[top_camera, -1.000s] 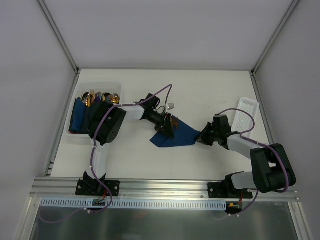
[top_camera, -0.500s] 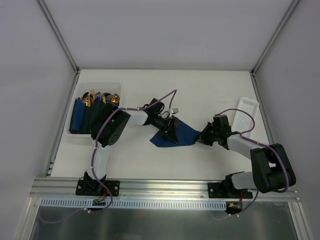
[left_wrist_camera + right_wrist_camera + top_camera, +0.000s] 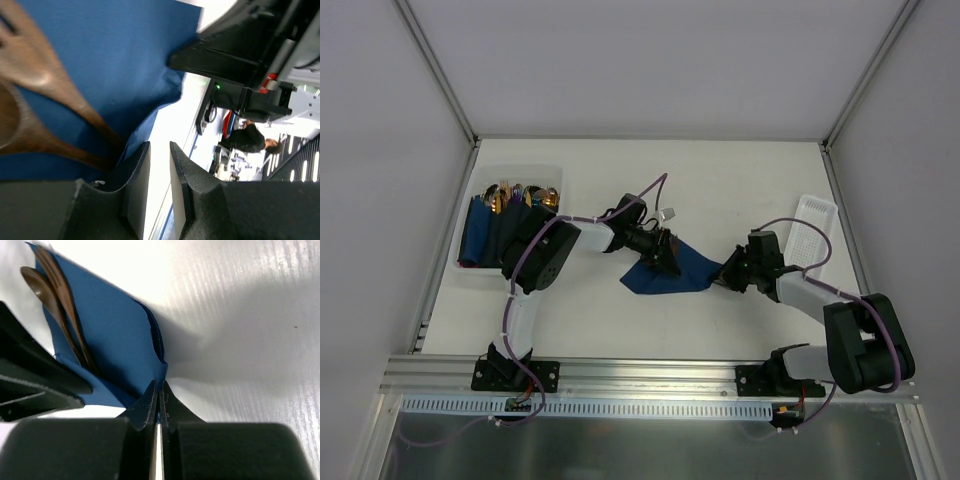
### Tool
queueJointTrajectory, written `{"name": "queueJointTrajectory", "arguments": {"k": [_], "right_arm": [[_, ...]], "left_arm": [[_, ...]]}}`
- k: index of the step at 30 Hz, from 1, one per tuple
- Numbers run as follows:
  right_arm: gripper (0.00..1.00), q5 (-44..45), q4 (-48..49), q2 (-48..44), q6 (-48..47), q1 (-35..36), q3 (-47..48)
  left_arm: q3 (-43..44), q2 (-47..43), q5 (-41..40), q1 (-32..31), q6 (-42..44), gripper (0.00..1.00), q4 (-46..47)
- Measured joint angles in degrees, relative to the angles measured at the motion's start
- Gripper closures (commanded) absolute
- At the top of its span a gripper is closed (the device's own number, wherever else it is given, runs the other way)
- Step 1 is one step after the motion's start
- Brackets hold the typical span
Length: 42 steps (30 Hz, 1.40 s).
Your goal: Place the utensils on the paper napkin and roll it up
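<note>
We see the paper napkin (image 3: 688, 272) near the middle of the table (image 3: 740, 180), a plain navy sheet lying skewed, with one corner pointing to 3 o'clock. In the right wrist view its 3 o'clock edge curls up off the surface into a soft fold.

The utensils (image 3: 60, 315), two slim bronze pieces, lie side by side on the napkin's 10 o'clock part. Their bowl ends are toward 1 o'clock and their handles run down to 7 o'clock, where they pass under the left arm's dark body. In the left wrist view they are blurred, and their handles end against the outer side of one finger (image 3: 134, 185).

The left gripper (image 3: 665, 258) sits on the napkin's 11 o'clock edge. Its jaws stand a narrow slit apart, with only napkin and table showing between them. The right gripper (image 3: 723, 275) is clamped tight on the napkin's 3 o'clock corner, the paper pinched between its fingertips.

At 9 o'clock from the napkin, well apart, a clear bin (image 3: 555, 170) holds other gold cutlery (image 3: 515, 193) and folded navy napkins (image 3: 478, 235). At 2 o'clock a white perforated tray (image 3: 815, 215) lies near the table's edge.
</note>
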Motion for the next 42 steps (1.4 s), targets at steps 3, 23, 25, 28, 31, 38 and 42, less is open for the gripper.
{"name": "queueJointTrajectory", "arguments": {"k": [3,23,25,28,31,38,42], "right_arm": [[1.00,-0.2,0.0,-1.0,0.0,0.0,0.0],[1.00,-5.0,3.1,-2.0,0.9,4.8,4.1],[1.00,-5.0,3.7,-1.1,1.4,5.9,5.6],[1.00,-5.2,4.7,0.3,2.7,7.2,7.4],[1.00,-5.4,5.7,2.3,4.4,8.1,8.7],[1.00,-5.9,8.2,7.3,7.9,10.2,10.1],[1.00,-6.2,8.7,8.5,8.6,11.0,10.1]], "left_arm": [[-0.6,0.0,-1.1,0.7,-0.7,0.78,0.2],[0.0,1.2,-2.7,1.2,-1.3,0.79,-1.2],[0.0,1.2,-2.8,1.2,-1.3,0.79,-1.2],[0.0,1.2,-2.8,1.2,-1.3,0.79,-1.2],[0.0,1.2,-2.8,1.3,-1.2,0.79,-1.4],[0.2,1.2,-2.8,1.4,-1.1,0.79,-1.7],[0.1,1.2,-2.5,1.5,-1.1,0.78,-1.4]]}}
